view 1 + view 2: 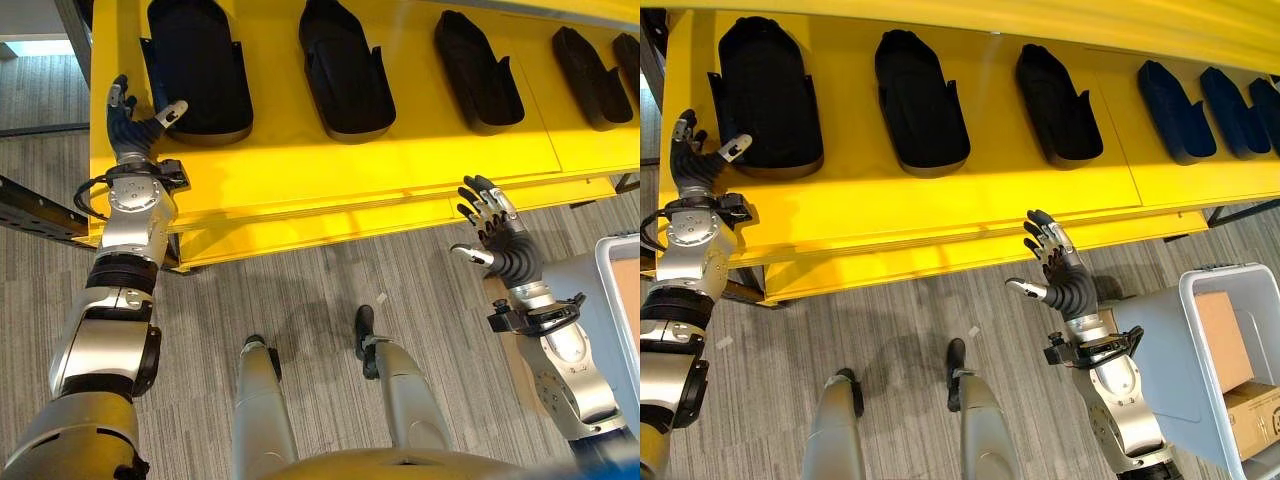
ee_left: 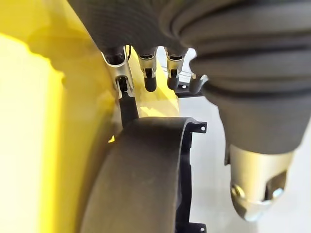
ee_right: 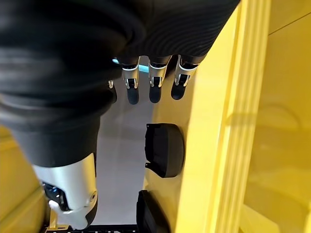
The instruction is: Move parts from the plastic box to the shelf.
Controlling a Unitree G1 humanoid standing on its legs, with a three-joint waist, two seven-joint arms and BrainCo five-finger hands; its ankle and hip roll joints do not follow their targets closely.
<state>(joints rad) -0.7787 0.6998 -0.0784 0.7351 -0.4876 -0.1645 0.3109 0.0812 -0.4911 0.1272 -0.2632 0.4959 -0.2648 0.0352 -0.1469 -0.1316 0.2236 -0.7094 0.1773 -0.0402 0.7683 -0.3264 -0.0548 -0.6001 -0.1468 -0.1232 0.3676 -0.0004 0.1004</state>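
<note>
We note a yellow shelf [image 1: 330,170] with a row of black moulded parts lying front to back across it, front ends toward the shelf's front edge. The leftmost black part [image 1: 198,70] sits at the shelf's left end; next to it lie a second part [image 1: 345,70], a third part [image 1: 478,70], and further dark parts [image 1: 1175,110] toward the right end. The left hand [image 1: 135,125] is raised at the shelf's left front corner, fingers spread and straight, thumb just beside the leftmost part's near end; from the wrist camera we cannot say for certain whether the thumb touches it. The right hand [image 1: 1060,270] hangs in front of the shelf's front edge, below the third part, fingers open and loosely fanned, holding nothing. At the lower right we see a grey plastic box [image 1: 1200,350] on the floor, with brown cardboard cartons [image 1: 1230,345] inside.
</note>
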